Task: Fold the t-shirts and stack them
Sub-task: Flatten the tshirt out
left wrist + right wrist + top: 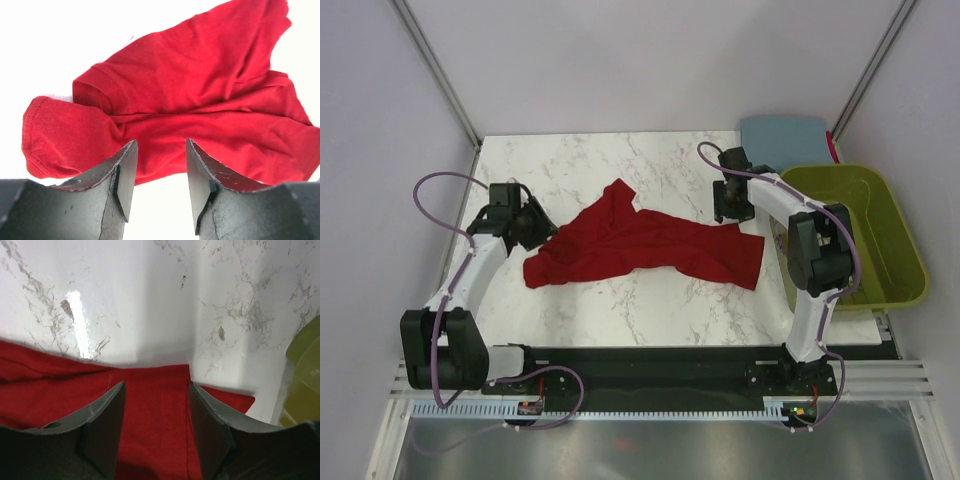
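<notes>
The red shirt (640,245) is lying rumpled on the surface (610,165). The left tool (160,150) and right tool (156,390) are hovering at its opposite ends, jaws apart and gripping nothing, likely lining up to spread it.

No text, label, brand, number or sign can be read anywhere in these views.

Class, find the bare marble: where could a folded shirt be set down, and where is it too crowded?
Free on the table: the far strip between back wall and red t-shirt, and the near strip between that shirt and the arms' bases. Crowded: the right side, with right gripper, green basket and blue-grey t-shirt.
</notes>
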Available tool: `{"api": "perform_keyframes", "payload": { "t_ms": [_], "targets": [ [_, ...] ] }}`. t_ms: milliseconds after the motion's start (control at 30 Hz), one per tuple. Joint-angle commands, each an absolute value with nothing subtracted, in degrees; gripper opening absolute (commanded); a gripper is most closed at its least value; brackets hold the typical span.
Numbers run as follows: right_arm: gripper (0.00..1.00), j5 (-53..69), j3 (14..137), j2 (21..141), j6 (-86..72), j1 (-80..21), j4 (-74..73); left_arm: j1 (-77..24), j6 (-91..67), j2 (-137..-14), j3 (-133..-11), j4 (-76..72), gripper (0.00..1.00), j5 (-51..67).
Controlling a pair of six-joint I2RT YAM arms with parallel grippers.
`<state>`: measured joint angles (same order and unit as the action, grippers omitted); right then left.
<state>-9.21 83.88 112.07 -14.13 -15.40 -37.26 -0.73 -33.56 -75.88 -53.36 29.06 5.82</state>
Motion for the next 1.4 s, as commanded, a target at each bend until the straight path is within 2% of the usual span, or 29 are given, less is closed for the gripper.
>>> {"api": "perform_keyframes", "payload": {
  "t_ms": [0,367,600,800,900,933,1067,1200,1367],
  "targets": [
    [0.61,-11.5,86.5,114.3,-14.4,-14.9,-37.2,-0.7,-30.8,-71.8,-54.5,29.7,0.51,5.1],
    [0.61,-11.7,84.3,116.5,-18.0,-14.7,-34.5,-0.2,-41.4,-68.5,-51.1,30.1,0.52,5.6],
    [0.61,-12.0,83.1,116.9,-18.6,-14.0,-33.6,1.7,-41.6,-67.1,-51.1,32.2,0.53,0.2],
    [0.59,-11.4,81.6,117.6,-18.6,-13.4,-32.1,5.3,-39.0,-69.3,-51.2,33.2,0.50,11.2],
    [0.52,-11.1,81.4,117.6,-18.5,-13.4,-32.0,6.4,-38.8,-69.0,-50.8,33.4,0.50,13.1],
    [0.45,-11.3,81.4,117.4,-18.4,-13.4,-32.2,6.8,-38.8,-68.6,-50.6,33.4,0.50,13.1],
    [0.29,-11.5,83.1,115.3,-17.3,-13.4,-32.7,8.5,-39.7,-69.6,-49.4,33.7,0.51,13.7],
    [0.25,-10.7,86.7,114.4,-17.3,-13.3,-35.5,11.1,-39.9,-70.4,-49.1,35.5,0.54,12.9],
    [0.28,-11.0,85.3,111.5,-17.3,-13.3,-35.7,13.4,-40.3,-72.4,-45.4,35.4,0.58,10.0]
  ]
}}
